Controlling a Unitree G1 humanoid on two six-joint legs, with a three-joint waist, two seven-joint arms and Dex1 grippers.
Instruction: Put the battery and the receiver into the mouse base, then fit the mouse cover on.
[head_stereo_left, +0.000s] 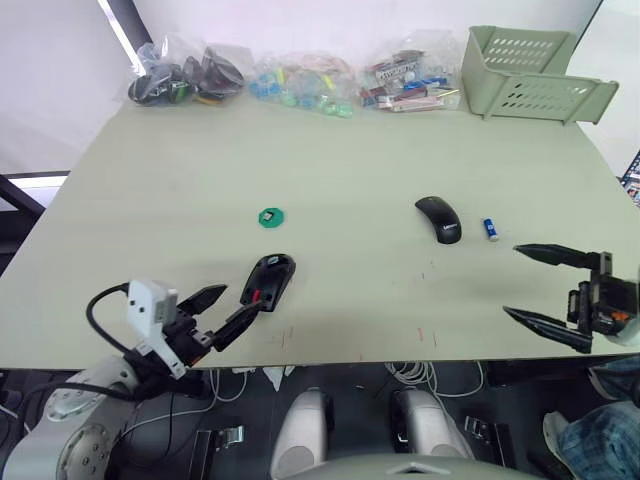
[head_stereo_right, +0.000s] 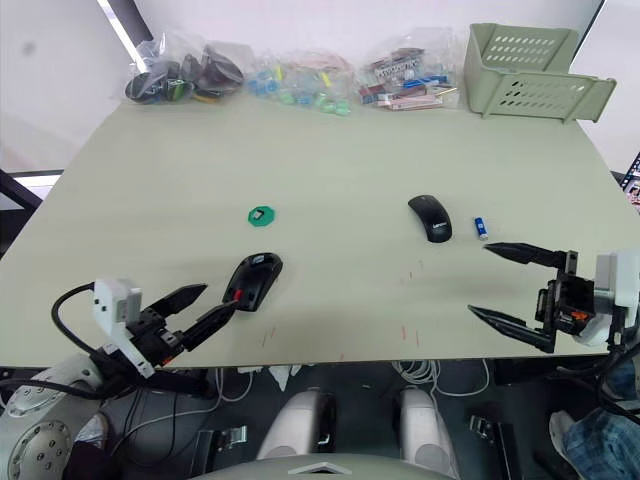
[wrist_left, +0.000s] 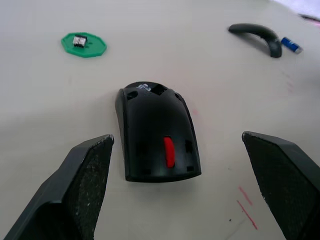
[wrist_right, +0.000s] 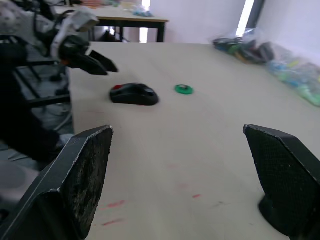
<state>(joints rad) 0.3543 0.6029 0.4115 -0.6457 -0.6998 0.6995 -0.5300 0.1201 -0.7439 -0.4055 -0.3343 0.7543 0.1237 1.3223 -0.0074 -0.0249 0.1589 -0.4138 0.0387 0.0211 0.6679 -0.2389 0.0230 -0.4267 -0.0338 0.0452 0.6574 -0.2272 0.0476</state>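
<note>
1. Your left gripper hangs with jaws wide, just short of the black oval mouse base with red parts, lined up to straddle it on the pale desk
2. Your right gripper is also spread wide and empty, near the small blue battery and the glossy black mouse cover, which lie just beside each other

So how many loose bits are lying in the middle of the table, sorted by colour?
Black: 2, the mouse base and the mouse cover
Green: 1, the round disc
Blue with a white end: 1, the battery
Black and silver: 1, the receiver on the disc
Total: 5
</note>
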